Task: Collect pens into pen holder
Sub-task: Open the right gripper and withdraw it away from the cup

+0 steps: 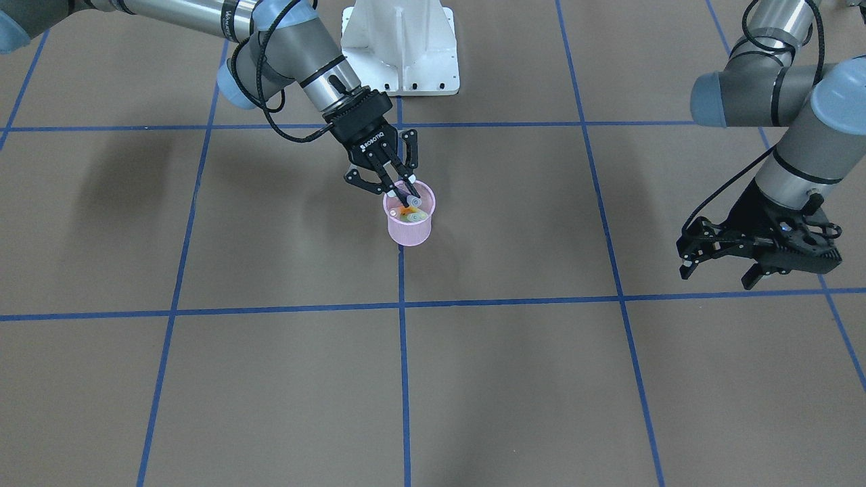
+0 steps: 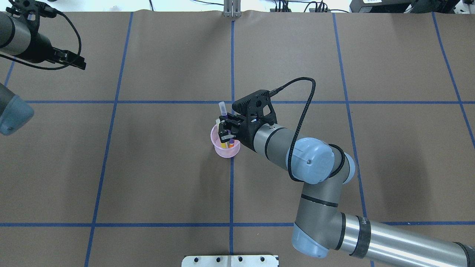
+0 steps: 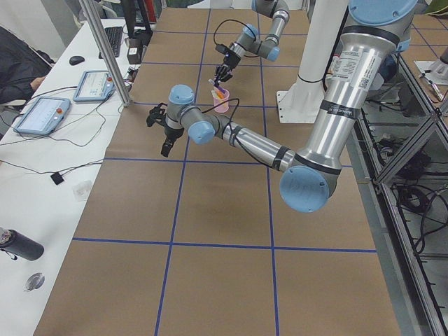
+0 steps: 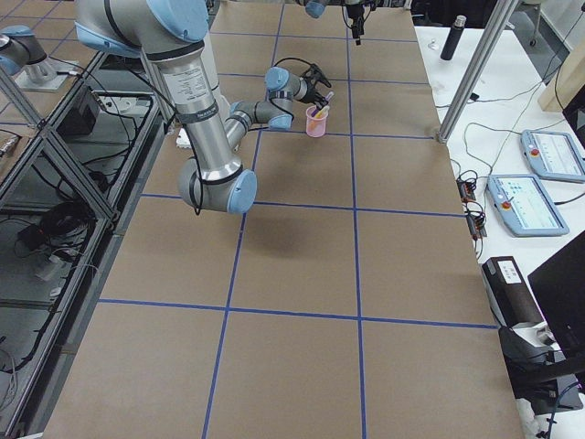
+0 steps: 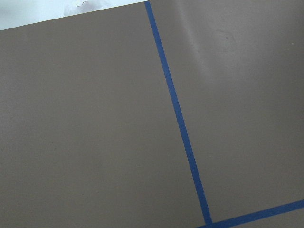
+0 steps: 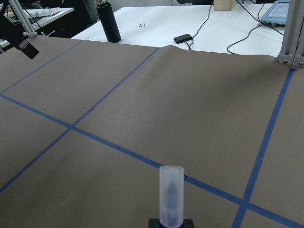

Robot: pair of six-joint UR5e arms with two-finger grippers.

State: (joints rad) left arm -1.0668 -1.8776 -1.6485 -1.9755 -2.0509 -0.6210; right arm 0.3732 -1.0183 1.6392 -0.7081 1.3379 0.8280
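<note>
Purple pen [image 2: 222, 108]: gripped in the right hand, leaning well over with its whitish end up; its lower tip is inside the pen holder's mouth, apparently not yet resting on the bottom.
Orange pen [image 1: 406, 214]: already inside the pen holder, leaning against the wall.
Green pen [image 1: 419, 216]: also inside, just beside the orange one.
Pen holder [image 1: 409, 233]: pink mesh cup, upright on the bench, directly below the right hand and standing on a blue tape line [image 1: 403, 284].
Right hand [image 1: 404, 191]: clenched on the purple pen's barrel, fingers over the pen holder's rim on the side farther from the robot.
Left hand [image 1: 718, 274]: released and holding nothing, well apart from the pen holder, above bare bench [image 1: 514, 379].
Step in hand: judged to be the last pen's drop; two of three are collected.
Risk, tipping: the cup looks light, and fingers so close to the rim could catch it while opening or lifting and knock it over, spilling all three pens.
Risk, jamming: the purple tip could land on the two leaning pens and stop high, so the pen topples out once let go.
Risk, tilt: letting go while the pen leans may send it over the rim.
</note>
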